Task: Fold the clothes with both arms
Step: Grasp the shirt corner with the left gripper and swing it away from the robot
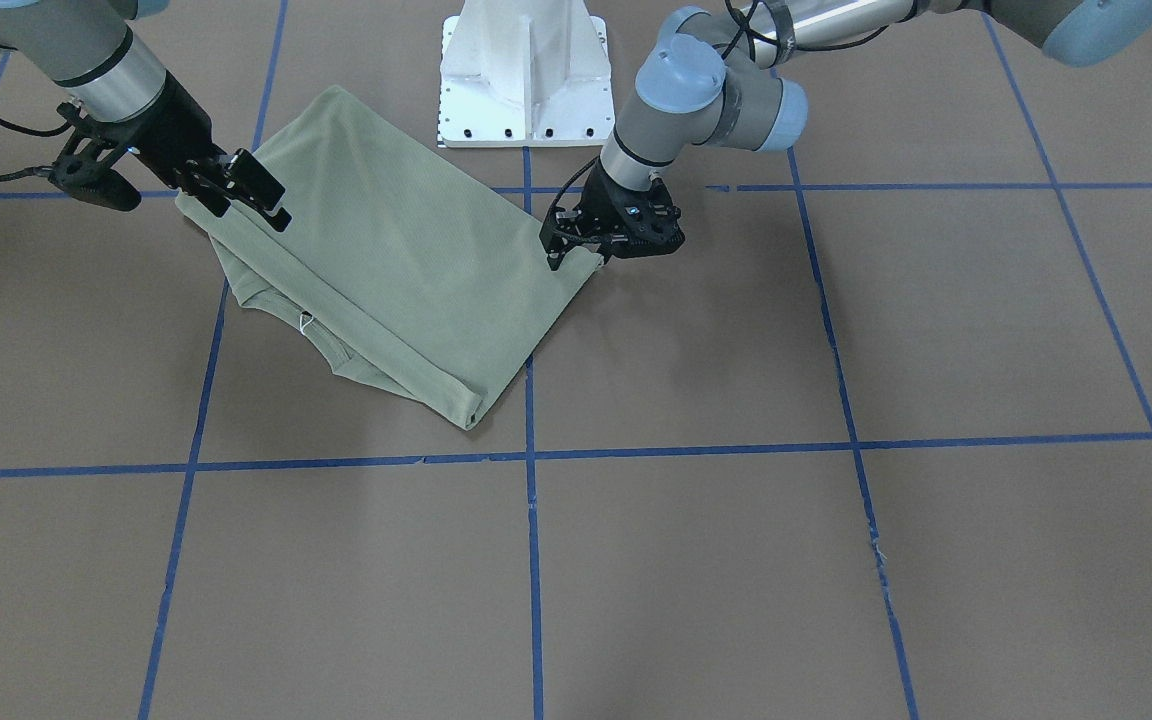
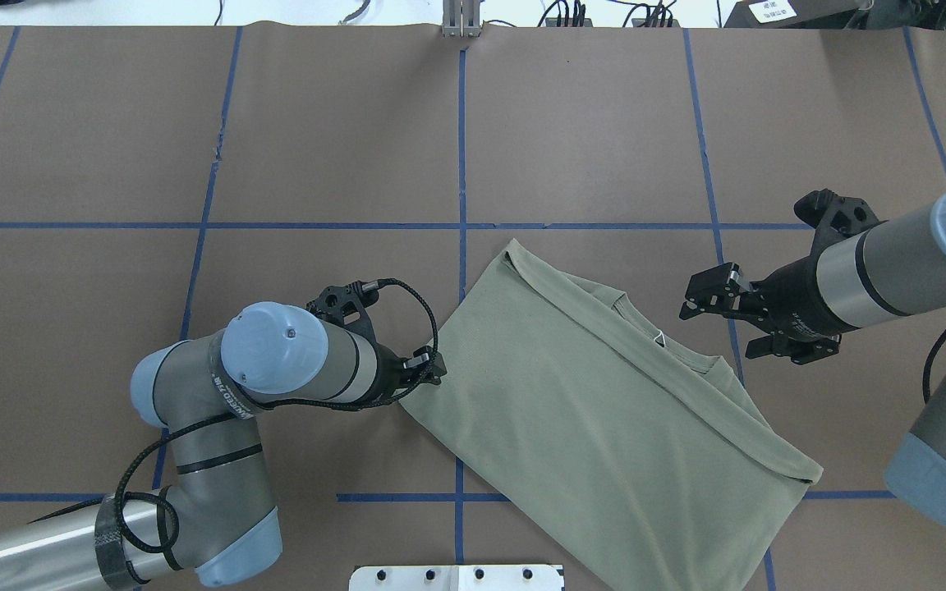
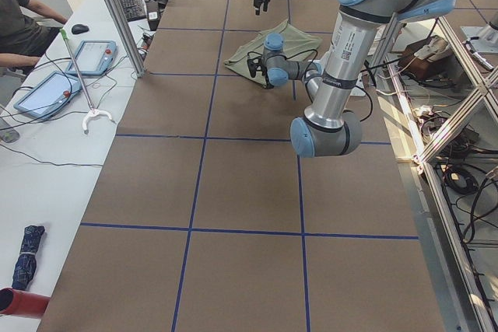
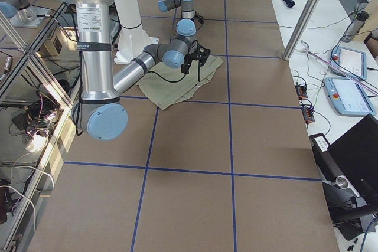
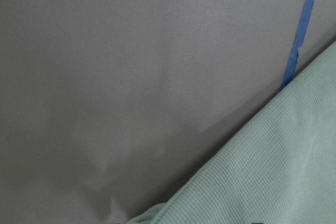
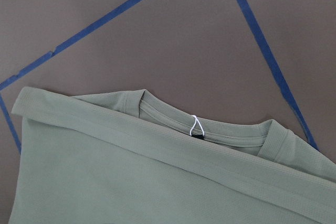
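Progress: well along, probably one more halving or smoothing left. Left claw low at side corner of shirt, touching cloth; open or clamped, cannot tell (fingertips hidden under wrist). Shirt flat on brown paper counter, right of centre, already a slanted rectangle, sleeves hidden, top layer doubled up just short of ribbed collar and white label. Fine-rib knit, limp, rounded fold edge. Right claw spread open, empty, just beside collar.

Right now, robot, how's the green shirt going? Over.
Right gripper open, empty, by shirt edge. Left gripper at shirt corner, grip unclear. Shirt folded, collar showing. White base nearby, apart.
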### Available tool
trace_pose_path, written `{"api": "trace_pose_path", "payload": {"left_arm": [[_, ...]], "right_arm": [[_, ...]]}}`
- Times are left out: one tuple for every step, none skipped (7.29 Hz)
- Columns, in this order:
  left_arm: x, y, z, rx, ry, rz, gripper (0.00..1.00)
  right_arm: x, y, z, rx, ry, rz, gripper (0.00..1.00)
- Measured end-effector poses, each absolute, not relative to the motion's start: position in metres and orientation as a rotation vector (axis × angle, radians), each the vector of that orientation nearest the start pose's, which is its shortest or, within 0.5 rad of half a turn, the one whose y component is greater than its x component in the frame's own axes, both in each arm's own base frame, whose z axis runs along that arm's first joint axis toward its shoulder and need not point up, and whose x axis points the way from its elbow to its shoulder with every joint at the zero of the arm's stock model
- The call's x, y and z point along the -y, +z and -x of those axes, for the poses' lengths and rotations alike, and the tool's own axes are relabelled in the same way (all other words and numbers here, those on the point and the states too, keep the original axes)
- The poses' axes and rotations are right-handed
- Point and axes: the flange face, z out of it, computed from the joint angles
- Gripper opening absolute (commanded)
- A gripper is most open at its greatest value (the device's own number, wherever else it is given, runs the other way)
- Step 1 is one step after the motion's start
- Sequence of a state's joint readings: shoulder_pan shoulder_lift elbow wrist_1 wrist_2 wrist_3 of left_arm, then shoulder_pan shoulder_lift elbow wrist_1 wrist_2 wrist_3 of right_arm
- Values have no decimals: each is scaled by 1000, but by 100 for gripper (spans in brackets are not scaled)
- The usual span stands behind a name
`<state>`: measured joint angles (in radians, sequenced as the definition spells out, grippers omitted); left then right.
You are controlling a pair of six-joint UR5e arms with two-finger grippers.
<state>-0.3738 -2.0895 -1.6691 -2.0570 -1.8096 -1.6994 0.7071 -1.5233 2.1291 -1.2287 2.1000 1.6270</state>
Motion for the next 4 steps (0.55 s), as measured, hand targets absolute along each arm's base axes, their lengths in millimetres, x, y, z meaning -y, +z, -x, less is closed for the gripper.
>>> {"api": "trace_pose_path", "payload": {"left_arm": [[344,259,-576,-1122,-317,77,0],[344,258,-575,-1123,-317,76,0],[346,257,-573,-1125,-319,73,0],[351,256,-570,-1127,-325,67,0]], "right_arm": [[369,333,304,1039,442,168,100],[369,333,304,1039,442,168,100],[369,333,304,1040,442,168,100],[369,330,304,1044,440,166,100]]}}
